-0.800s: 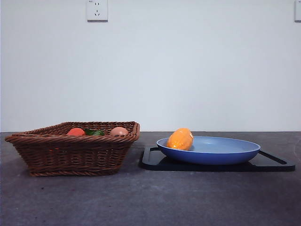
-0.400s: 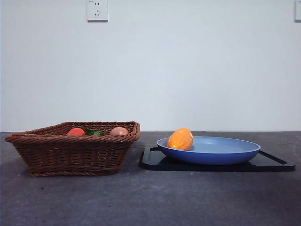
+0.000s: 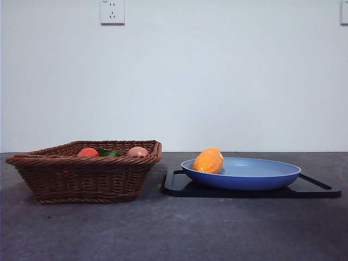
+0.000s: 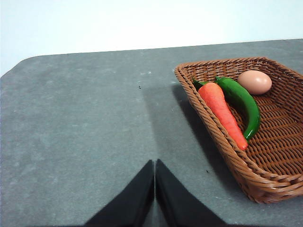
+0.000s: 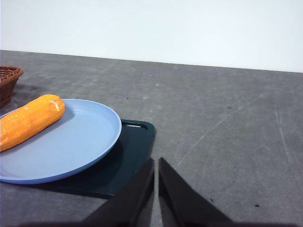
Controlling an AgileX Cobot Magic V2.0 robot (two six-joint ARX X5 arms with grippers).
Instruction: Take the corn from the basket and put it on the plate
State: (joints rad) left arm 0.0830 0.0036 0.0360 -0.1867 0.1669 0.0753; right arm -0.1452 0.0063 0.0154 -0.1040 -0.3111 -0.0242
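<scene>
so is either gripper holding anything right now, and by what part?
Nothing is held. The left gripper and right gripper are both shut on nothing, above bare table. The corn lies free on the plate.

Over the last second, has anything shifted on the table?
Nothing visibly moved. The corn lies on the plate, which rests on the black tray; the basket holds its other items. Both grippers, left and right, are shut, clear of everything.

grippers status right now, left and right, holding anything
Left gripper: shut, holding nothing, beside the basket.
Right gripper: shut, holding nothing; corn lies on the plate.
</scene>
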